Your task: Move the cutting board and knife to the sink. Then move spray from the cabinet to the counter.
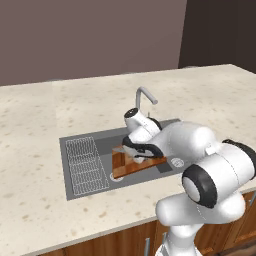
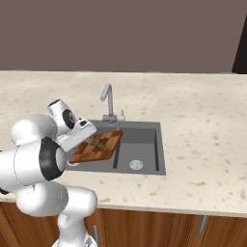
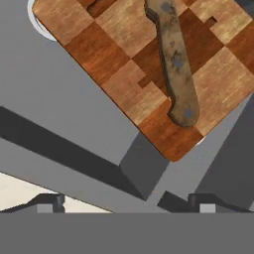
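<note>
My gripper (image 3: 129, 201) hangs with its jaws spread wide and nothing between them above the sink (image 1: 85, 141), the two dark fingertips (image 3: 49, 201) standing far apart at the bottom of the hand view. In that view the cutting board (image 3: 124, 64), a patchwork of lighter and darker wooden blocks, fills the upper part of the frame, one rounded corner pointing down toward the lower middle over the grey basin floor. The knife (image 3: 173, 59) lies flat on the board, its mottled brown handle running from the top of the frame down to the right of centre; the blade is cut off by the upper edge. In the left base view the board (image 1: 125, 165) sits at the centre of the frame inside the dark grey basin, seemingly tilted, partly hidden behind my white wrist, with the wire rack (image 1: 86, 165) to its left and the gooseneck faucet (image 1: 144, 97) just above. In the right base view the board (image 2: 99, 144) rests in the left half of the sink (image 2: 144, 144), left of centre in the frame, the knife (image 2: 98, 144) a dark sliver across it, and my hand sits just to its left. The cream speckled counter (image 2: 202, 125) surrounds the basin on all sides in both base views.
</note>
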Motion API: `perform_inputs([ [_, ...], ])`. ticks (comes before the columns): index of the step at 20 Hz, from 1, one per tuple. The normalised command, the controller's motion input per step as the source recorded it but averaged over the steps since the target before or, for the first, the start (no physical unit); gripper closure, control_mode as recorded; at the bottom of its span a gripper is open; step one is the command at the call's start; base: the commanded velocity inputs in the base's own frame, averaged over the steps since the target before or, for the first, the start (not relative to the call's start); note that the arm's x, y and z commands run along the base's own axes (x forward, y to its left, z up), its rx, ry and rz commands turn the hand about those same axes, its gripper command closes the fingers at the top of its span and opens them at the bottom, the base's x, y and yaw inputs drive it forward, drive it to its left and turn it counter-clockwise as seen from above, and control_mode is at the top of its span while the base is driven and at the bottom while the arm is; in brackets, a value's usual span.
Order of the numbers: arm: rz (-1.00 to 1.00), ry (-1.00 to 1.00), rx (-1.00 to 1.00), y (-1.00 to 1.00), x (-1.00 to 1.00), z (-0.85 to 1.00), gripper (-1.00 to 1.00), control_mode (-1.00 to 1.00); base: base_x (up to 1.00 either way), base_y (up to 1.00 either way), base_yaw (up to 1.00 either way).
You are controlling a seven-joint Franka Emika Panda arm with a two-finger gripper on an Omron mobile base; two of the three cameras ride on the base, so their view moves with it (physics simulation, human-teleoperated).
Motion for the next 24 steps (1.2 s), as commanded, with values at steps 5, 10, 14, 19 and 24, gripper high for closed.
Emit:
perform_inputs([
  [5,-0.15,0.0,0.0,0.04,-0.9,0.61,-1.0,-1.0,0.0,0.0,0.0],
  [10,-0.15,0.0,0.01,0.0,-0.97,0.54,-1.0,-1.0,0.0,0.0,0.0],
  [14,-0.14,0.0,0.02,0.11,-0.91,0.25,-1.0,-1.0,0.0,0.0,0.0],
  [19,-0.07,-0.04,0.01,0.42,-0.62,0.06,-1.0,-1.0,0.0,0.0,0.0],
  [24,0.01,0.0,0.0,0.09,-0.07,0.0,-1.0,-1.0,0.0,0.0,0.0],
])
